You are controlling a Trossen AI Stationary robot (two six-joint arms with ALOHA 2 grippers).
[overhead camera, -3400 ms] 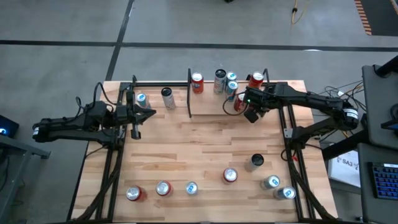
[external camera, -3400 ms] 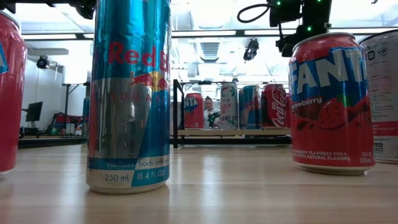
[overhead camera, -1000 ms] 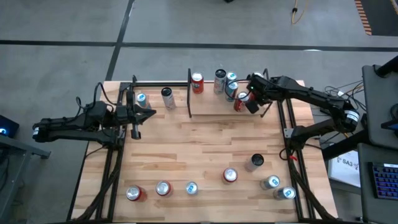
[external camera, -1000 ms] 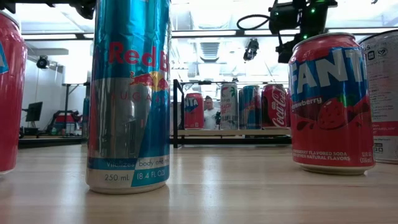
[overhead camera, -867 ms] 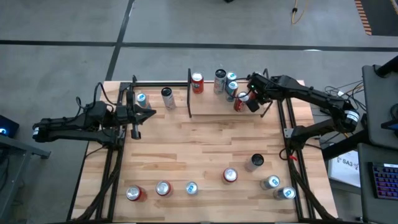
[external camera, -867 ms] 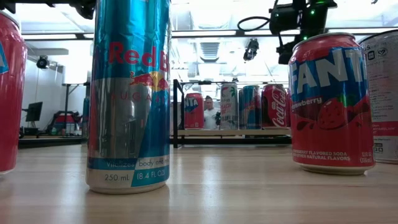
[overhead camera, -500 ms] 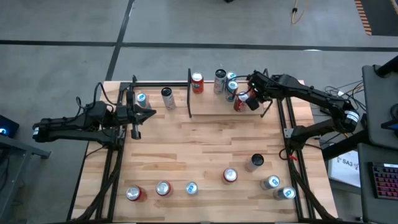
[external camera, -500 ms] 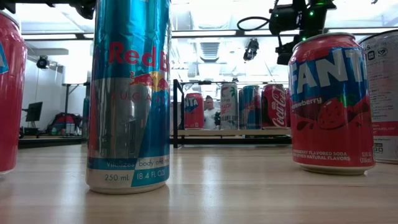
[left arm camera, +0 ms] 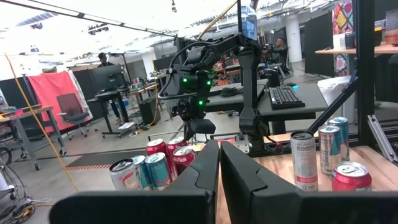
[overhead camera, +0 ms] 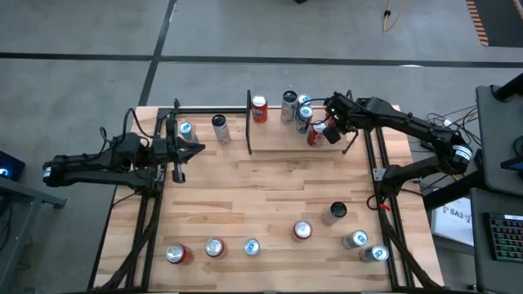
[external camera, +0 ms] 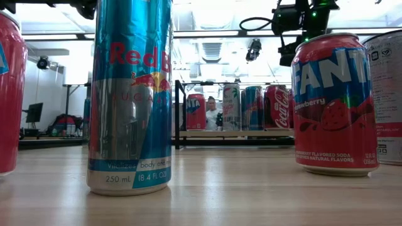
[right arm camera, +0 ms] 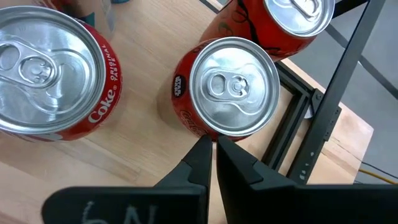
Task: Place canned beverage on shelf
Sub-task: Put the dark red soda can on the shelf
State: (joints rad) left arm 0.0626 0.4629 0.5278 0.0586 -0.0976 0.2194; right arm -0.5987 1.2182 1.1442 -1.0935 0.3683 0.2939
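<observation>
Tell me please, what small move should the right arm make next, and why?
Probably push a red can further back on the shelf with the right claw. It is shut and holds nothing, hovering above red cans already standing there, while other cans wait at the table's near edge.

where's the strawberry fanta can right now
In the low view the strawberry Fanta can stands upright on the tabletop, close to the camera at the right, with a pale can just beyond it at the picture's edge.

Right gripper closed, extended far; left gripper closed, level, at table's left.
</observation>
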